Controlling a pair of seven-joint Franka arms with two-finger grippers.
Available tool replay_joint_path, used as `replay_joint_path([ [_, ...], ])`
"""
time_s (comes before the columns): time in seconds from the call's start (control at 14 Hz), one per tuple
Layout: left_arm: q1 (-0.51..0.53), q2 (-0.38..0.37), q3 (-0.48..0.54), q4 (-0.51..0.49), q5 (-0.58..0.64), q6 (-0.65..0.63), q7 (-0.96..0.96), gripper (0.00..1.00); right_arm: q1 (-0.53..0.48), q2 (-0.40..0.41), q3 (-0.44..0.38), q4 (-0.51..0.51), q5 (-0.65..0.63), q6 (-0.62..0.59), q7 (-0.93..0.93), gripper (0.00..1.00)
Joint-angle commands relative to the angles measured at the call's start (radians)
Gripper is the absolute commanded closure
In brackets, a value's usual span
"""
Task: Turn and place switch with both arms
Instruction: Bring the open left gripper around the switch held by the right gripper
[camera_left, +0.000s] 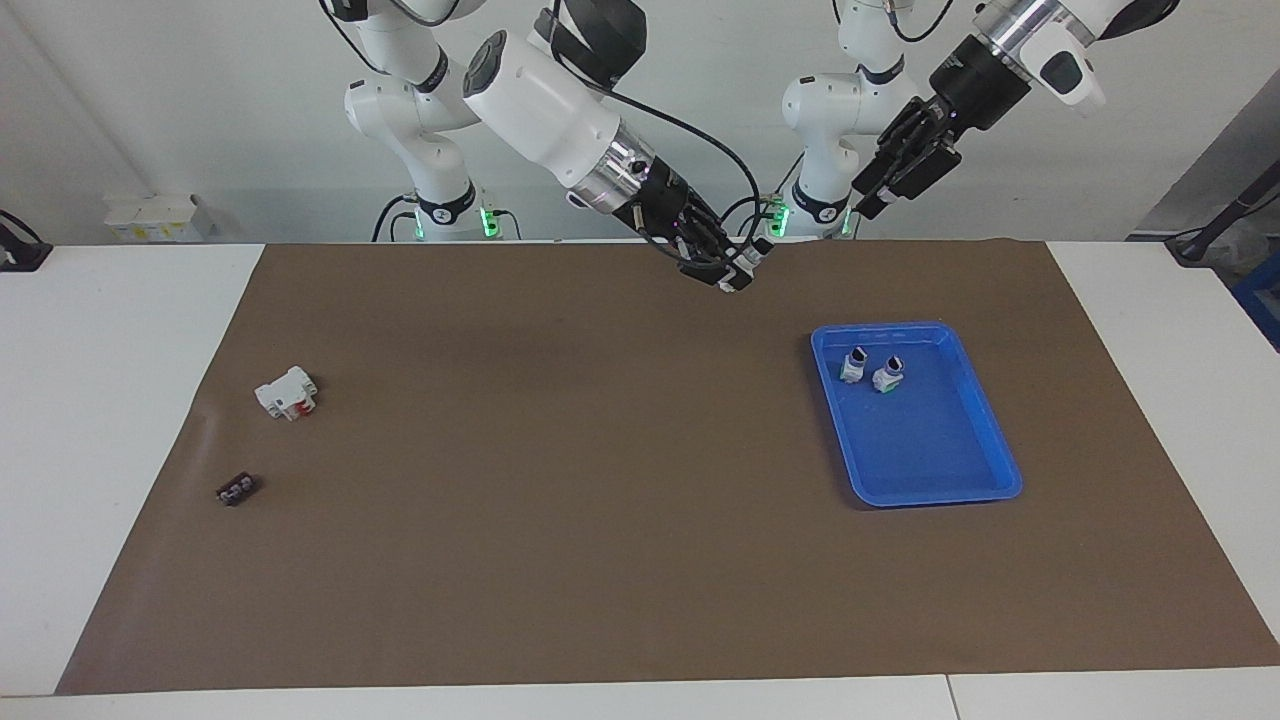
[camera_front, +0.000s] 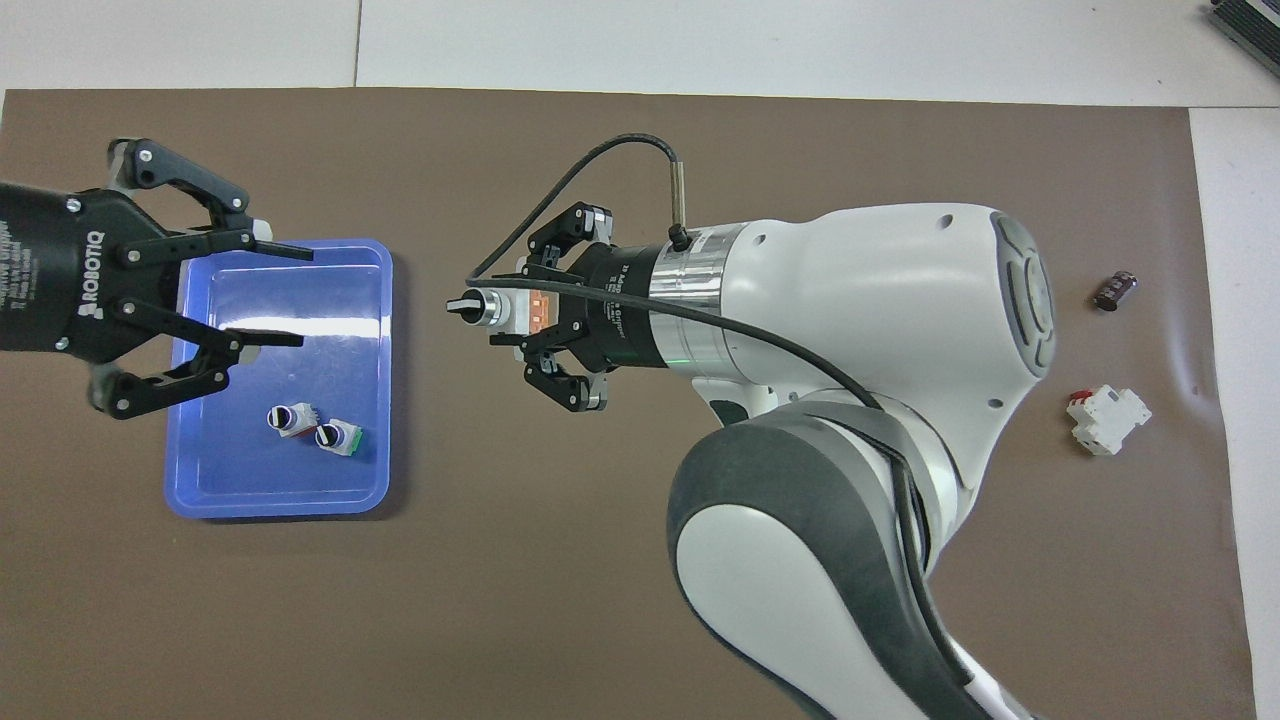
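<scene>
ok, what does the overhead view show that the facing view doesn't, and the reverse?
Overhead only: the orange face of the switch that the right gripper is shut on, its black knob pointing at the left gripper, whose fingertips stand apart.

Facing only: both arms' bases, and that both grippers are well up in the air, with the left gripper off the tray.

Both: blue tray holding two more switches, white block with red parts, small black piece.
</scene>
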Motion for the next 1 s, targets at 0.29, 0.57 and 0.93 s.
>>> replay_joint_path([
  [0.29, -0.095, -0.022, 0.003, -0.110, -0.023, 0.223, -0.249, 0.58, -0.002, -0.013, 0.004, -0.021, -0.001, 0.014, 0.000, 1.00],
  [0.57, -0.133, -0.051, -0.006, -0.176, -0.012, 0.277, -0.255, 0.43, -0.004, -0.013, 0.004, -0.021, -0.001, 0.014, 0.000, 1.00],
  [0.93, -0.135, -0.100, -0.008, -0.271, -0.013, 0.283, -0.254, 0.51, -0.004, -0.013, 0.004, -0.021, -0.001, 0.014, 0.000, 1.00],
])
